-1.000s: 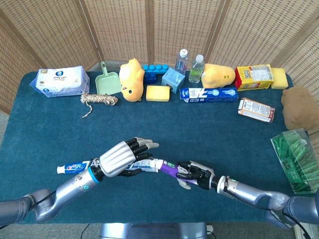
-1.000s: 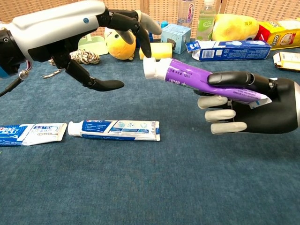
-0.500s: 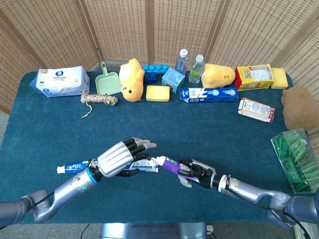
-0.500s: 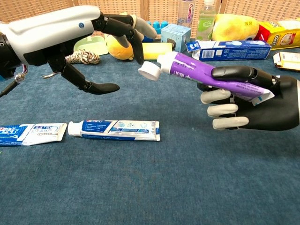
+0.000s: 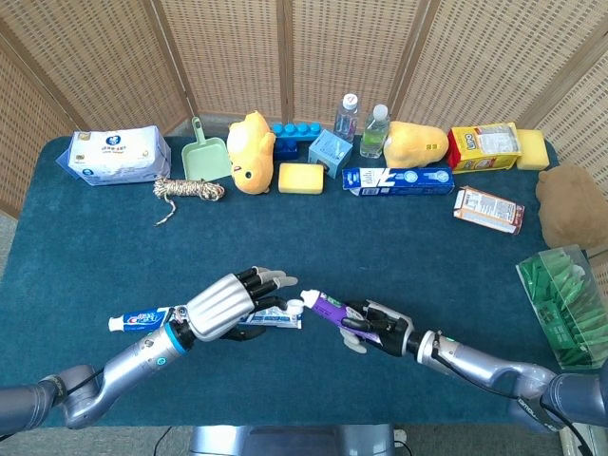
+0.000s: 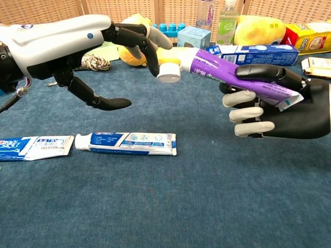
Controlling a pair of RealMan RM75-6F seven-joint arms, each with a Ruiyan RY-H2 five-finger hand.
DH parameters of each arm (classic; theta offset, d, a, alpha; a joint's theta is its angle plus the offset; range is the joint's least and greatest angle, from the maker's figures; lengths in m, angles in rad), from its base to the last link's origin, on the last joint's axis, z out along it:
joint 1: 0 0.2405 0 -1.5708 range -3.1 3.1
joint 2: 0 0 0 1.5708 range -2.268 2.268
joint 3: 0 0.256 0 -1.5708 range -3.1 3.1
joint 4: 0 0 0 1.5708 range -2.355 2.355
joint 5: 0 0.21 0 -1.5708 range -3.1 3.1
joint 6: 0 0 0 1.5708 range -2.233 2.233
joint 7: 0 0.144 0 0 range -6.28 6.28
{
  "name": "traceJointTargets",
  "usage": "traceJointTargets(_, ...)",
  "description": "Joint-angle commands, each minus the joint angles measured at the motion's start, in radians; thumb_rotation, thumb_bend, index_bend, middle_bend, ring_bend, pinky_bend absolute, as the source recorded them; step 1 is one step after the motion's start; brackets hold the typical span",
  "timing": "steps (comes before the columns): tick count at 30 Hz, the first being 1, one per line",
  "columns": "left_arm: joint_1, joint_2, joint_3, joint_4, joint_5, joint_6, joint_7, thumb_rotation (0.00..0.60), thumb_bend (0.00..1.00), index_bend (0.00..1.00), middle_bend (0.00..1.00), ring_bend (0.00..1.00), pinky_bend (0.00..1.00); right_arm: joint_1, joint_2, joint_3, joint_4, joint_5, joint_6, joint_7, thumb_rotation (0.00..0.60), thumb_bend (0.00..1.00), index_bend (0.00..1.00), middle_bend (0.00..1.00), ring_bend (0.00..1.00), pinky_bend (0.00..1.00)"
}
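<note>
Wicker screens back the blue desk point(image 5: 85, 237). Only the head view shows the green box point(image 5: 562, 304) at 3 o'clock. Left robot hand point(image 6: 111, 49) hangs spread, fingertips at the white cap point(image 6: 168, 72) of the purple toothpaste tube point(image 6: 232, 75) gripped by the right robot hand point(image 6: 276, 108), above a blue-white toothpaste tube point(image 6: 125, 143).

Little print can be read. The blue toothpaste box point(image 5: 397, 180) at the back of the table carries white lettering, too small to make out. The white wipes pack point(image 5: 114, 155) bears a round blue logo, its words illegible. The purple tube point(image 6: 235, 77) held up by the right hand point(image 6: 282, 109) shows fine white print, not legible. The blue-and-white tube point(image 6: 125, 143) lying on the cloth has blurred blue lettering. The yellow pack point(image 5: 484, 146) and the small carton point(image 5: 488, 209) show labels, also unreadable.
</note>
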Motion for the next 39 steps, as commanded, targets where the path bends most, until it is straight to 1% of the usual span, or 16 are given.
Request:
traceJointTargets(1,0.009,0.011,-0.006,-0.004,0.0,0.021,0.005,0.6,0.26,0.33,0.16,0.16,0.23,-0.001,0.005,0.001,0.001,0.023,-0.027,-0.037,0.6,0.39,0.9,0.76,0.74,0.81)
traceJointTargets(4,0.025,0.037,-0.016,-0.021,-0.006,0.051,0.012,0.6,0.26,0.33,0.16,0.16,0.23,-0.004,0.01,0.012,-0.011,0.062,-0.065,-0.113,0.6,0.39,0.9,0.76,0.74,0.81)
traceJointTargets(8,0.043,0.07,-0.021,-0.041,-0.014,0.073,0.021,0.6,0.27,0.32,0.16,0.16,0.23,-0.011,0.017,0.029,-0.022,0.106,-0.1,-0.191,0.6,0.39,0.9,0.76,0.74,0.81)
traceJointTargets(10,0.054,0.086,-0.022,-0.051,-0.02,0.083,0.025,0.6,0.26,0.32,0.16,0.16,0.23,-0.014,0.02,0.038,-0.025,0.135,-0.125,-0.252,0.6,0.39,0.9,0.76,0.74,0.81)
traceJointTargets(16,0.1,0.135,-0.012,-0.073,-0.043,0.117,0.033,0.6,0.27,0.31,0.15,0.16,0.23,-0.041,0.034,0.089,-0.044,0.263,-0.187,-0.429,0.6,0.38,0.9,0.76,0.72,0.79)
traceJointTargets(19,0.144,0.168,-0.001,-0.079,-0.066,0.151,0.03,0.6,0.26,0.31,0.15,0.16,0.23,-0.062,0.046,0.118,-0.034,0.336,-0.209,-0.561,0.6,0.38,0.86,0.74,0.69,0.74)
traceJointTargets(22,0.19,0.196,0.01,-0.084,-0.091,0.186,0.023,0.6,0.27,0.3,0.15,0.16,0.23,-0.092,0.056,0.137,-0.028,0.388,-0.213,-0.685,0.6,0.39,0.82,0.7,0.65,0.68)
traceJointTargets(25,0.227,0.216,0.018,-0.086,-0.111,0.208,0.016,0.6,0.26,0.3,0.15,0.16,0.23,-0.13,0.058,0.161,-0.023,0.428,-0.197,-0.78,0.6,0.39,0.79,0.67,0.61,0.59)
traceJointTargets(28,0.251,0.229,0.022,-0.09,-0.122,0.221,0.01,0.6,0.27,0.29,0.14,0.15,0.22,-0.159,0.056,0.18,-0.019,0.439,-0.178,-0.841,0.6,0.39,0.74,0.63,0.55,0.44)
traceJointTargets(30,0.269,0.236,0.024,-0.092,-0.133,0.23,0.004,0.6,0.27,0.28,0.14,0.15,0.22,-0.181,0.055,0.195,-0.016,0.442,-0.163,-0.87,0.6,0.39,0.7,0.6,0.5,0.32)
traceJointTargets(31,0.284,0.24,0.028,-0.092,-0.146,0.236,-0.001,0.6,0.27,0.28,0.14,0.15,0.22,-0.197,0.054,0.205,-0.009,0.444,-0.142,-0.883,0.599,0.39,0.69,0.59,0.49,0.28)
traceJointTargets(32,0.295,0.242,0.03,-0.092,-0.151,0.242,-0.003,0.6,0.27,0.28,0.14,0.15,0.22,-0.208,0.052,0.216,-0.001,0.447,-0.129,-0.896,0.585,0.39,0.67,0.58,0.46,0.25)
traceJointTargets(34,0.311,0.243,0.032,-0.089,-0.158,0.246,-0.007,0.6,0.26,0.27,0.14,0.15,0.22,-0.23,0.047,0.232,0.012,0.449,-0.115,-0.936,0.535,0.39,0.65,0.56,0.42,0.22)
traceJointTargets(36,0.322,0.242,0.033,-0.087,-0.164,0.248,-0.01,0.6,0.27,0.27,0.13,0.14,0.22,-0.243,0.044,0.242,0.019,0.452,-0.11,-0.968,0.462,0.4,0.63,0.55,0.38,0.21)
traceJointTargets(37,0.329,0.242,0.034,-0.085,-0.167,0.25,-0.012,0.6,0.27,0.26,0.13,0.14,0.22,-0.251,0.042,0.248,0.021,0.455,-0.105,-0.983,0.439,0.4,0.62,0.55,0.37,0.21)
traceJointTargets(39,0.345,0.242,0.037,-0.08,-0.179,0.251,-0.018,0.6,0.27,0.26,0.13,0.14,0.21,-0.268,0.041,0.257,0.026,0.449,-0.094,-1.009,0.375,0.41,0.59,0.55,0.36,0.21)
